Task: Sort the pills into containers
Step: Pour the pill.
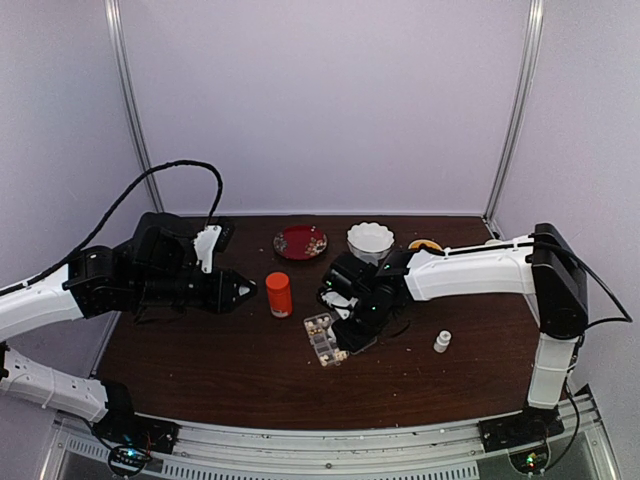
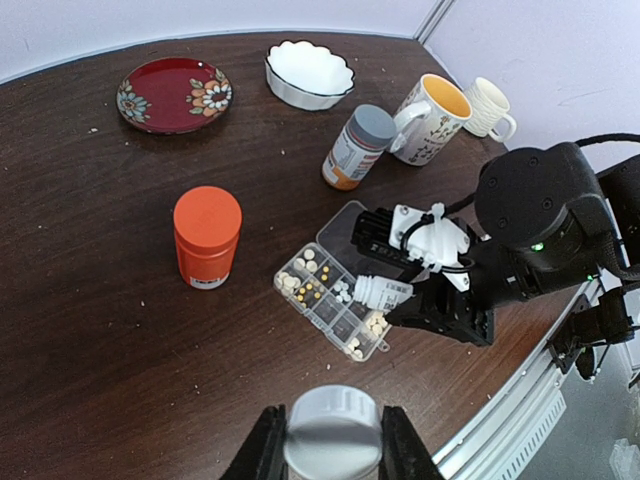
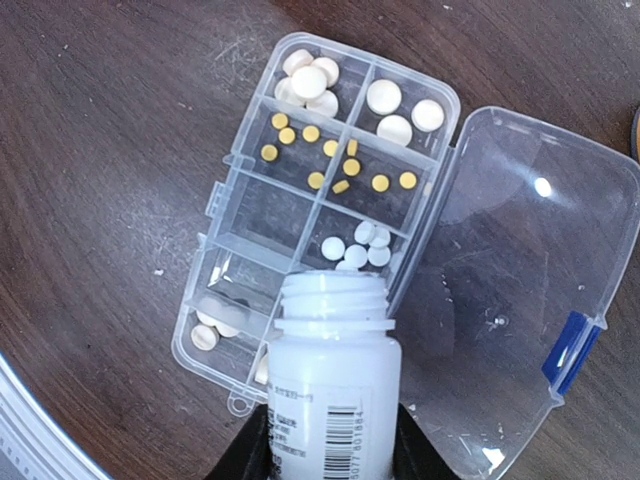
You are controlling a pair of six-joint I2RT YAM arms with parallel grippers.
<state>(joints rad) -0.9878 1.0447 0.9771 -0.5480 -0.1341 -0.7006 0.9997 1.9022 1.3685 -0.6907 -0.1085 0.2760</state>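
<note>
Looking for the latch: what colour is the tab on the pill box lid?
Blue tab, clearest in the right wrist view.

1 bottle [image 3: 335, 370] above pill box [image 3: 265, 205], pills [image 3: 308, 80] inside

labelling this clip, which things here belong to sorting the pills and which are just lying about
job: clear pill box, pills, open white bottle, held white cap

lying about: orange-red bottle, red plate, white scalloped bowl, grey-capped bottle, yellow-lined mug, ribbed white mug
</note>
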